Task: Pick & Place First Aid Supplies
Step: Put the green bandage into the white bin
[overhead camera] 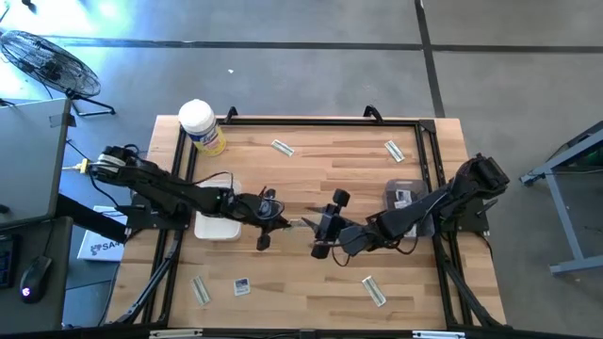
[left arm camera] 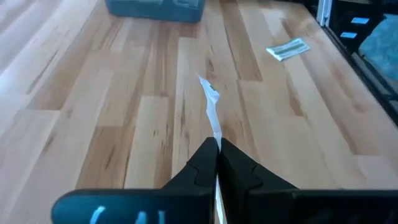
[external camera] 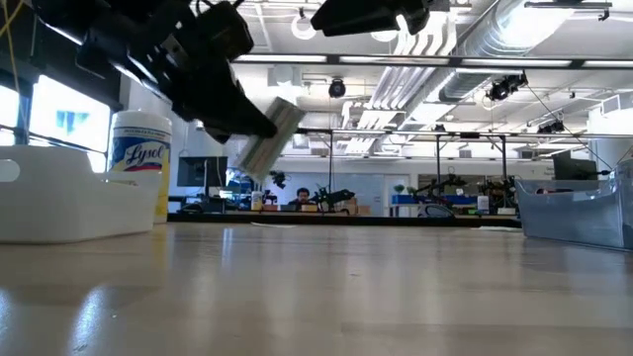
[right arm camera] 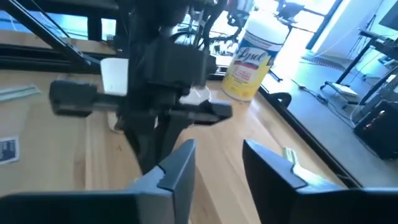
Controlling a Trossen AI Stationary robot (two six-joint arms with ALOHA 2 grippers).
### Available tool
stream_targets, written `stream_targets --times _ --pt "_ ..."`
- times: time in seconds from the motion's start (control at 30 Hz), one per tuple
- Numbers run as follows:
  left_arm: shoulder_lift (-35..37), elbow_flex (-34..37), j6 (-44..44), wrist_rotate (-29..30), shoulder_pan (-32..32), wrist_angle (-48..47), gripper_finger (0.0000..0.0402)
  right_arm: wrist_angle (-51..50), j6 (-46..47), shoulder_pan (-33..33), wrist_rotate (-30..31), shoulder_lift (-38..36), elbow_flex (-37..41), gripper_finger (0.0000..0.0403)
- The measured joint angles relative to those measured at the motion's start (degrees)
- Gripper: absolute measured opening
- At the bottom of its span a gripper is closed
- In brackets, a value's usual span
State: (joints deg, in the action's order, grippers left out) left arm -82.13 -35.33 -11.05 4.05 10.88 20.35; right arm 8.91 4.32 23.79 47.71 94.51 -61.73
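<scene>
Over the middle of the table my left gripper [overhead camera: 285, 222] is shut on a narrow pale wrapped strip [external camera: 268, 138], one of the first aid supplies. In the left wrist view the strip [left arm camera: 211, 112] shows edge-on ahead of the fingertips. My right gripper [right arm camera: 217, 163] faces the left one from the table's right side, a little higher. It is open, with nothing between its fingers. More strips [overhead camera: 283, 147] [overhead camera: 394, 150] [overhead camera: 374, 290] [overhead camera: 201, 290] and a white square packet [overhead camera: 242, 286] lie flat on the wood. My left gripper pinches one end of the strip [left arm camera: 216, 142] between its two fingertips. The fingers come from the table's left, slanting a little downward. The strip sticks out past the fingertips, tilted and on edge, lifted clear of the table.
A yellow canister with a white lid [overhead camera: 201, 127] stands at the far left. A white tray [overhead camera: 217, 226] sits under the left arm. A clear bin [overhead camera: 405, 198] stands at the right, beside the right arm. A black frame [overhead camera: 301, 121] borders the tabletop.
</scene>
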Motion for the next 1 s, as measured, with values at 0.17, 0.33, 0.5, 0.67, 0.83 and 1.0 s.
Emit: stream_targets --times 0.17,0.33,0.5,0.67,0.83,1.0 --pt "10.0 0.0 -6.3 0.4 0.0 -13.2 0.0001 -1.5 3.2 0.0 -2.5 0.0 0.0 0.0148" --pt "23.6 0.0 -17.5 6.5 0.0 -33.4 0.0001 -4.4 6.1 0.0 -3.3 0.0 0.0 0.015" --pt "34.7 0.0 -30.8 12.4 0.0 -50.7 0.0 -4.8 6.0 -0.1 -3.3 0.0 0.0 0.0143" --pt "41.3 0.0 -36.5 16.2 -1.2 -62.0 0.0 -4.5 7.3 -0.6 -3.7 -0.1 0.0 0.014" --pt "43.9 0.5 -42.4 12.8 -8.6 -71.1 0.0 -4.3 7.8 -0.4 -5.2 0.0 0.0 0.014" --pt "43.0 1.9 -43.3 5.4 -16.3 -67.3 0.0 -3.6 7.7 -0.2 -6.3 0.0 0.0 0.014"
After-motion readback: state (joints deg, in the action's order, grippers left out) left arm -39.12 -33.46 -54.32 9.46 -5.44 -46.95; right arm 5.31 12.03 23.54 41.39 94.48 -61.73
